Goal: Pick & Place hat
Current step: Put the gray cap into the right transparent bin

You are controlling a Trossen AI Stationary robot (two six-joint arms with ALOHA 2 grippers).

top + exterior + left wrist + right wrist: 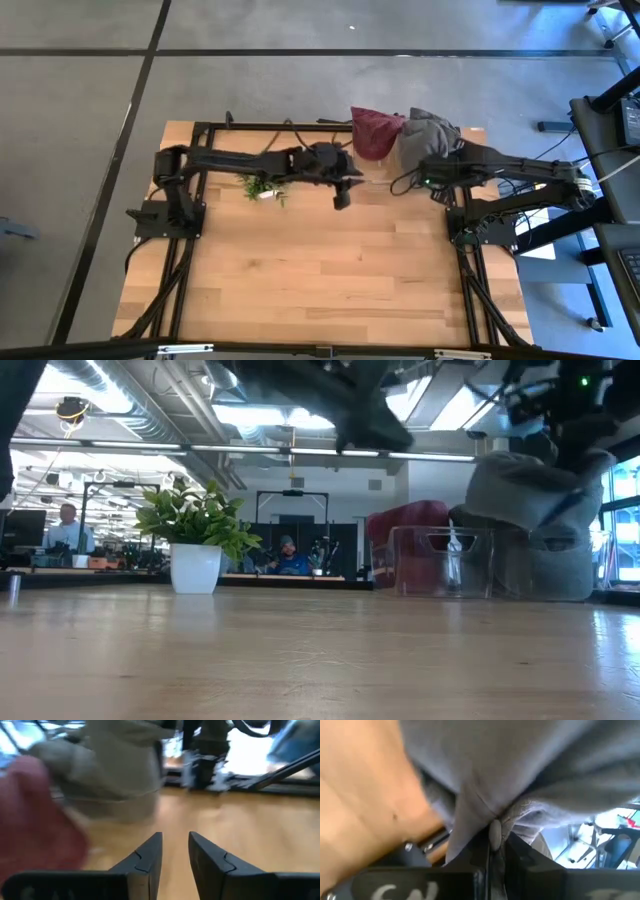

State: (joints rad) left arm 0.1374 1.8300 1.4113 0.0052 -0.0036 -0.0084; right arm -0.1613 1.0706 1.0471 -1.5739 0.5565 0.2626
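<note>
A grey hat (432,132) sits bunched at the table's far edge, and my right gripper (424,166) is shut on its cloth. In the low view the grey hat (528,510) stands behind a clear plastic box (440,562). A maroon hat (374,131) lies just left of the grey one, resting on the far edge. My left gripper (342,192) hovers open above the table's middle, near the maroon hat and touching nothing. In its wrist view my left gripper (175,851) points toward both hats. My right gripper (495,845) pinches a bunched fold of the grey hat's cloth (480,815) between its two fingers, beside a small metal stud (495,833). The fingers come from the table's right side. The cloth drapes over and around the fingertips; whether the hat's bottom rests on the table I cannot tell.
A small plant in a white pot (196,567) stands left of centre, under my left arm, shown as green leaves (262,186) from above. The clear box (384,176) stands between the two grippers. The wooden table's near half (320,280) is bare. People sit in the room beyond.
</note>
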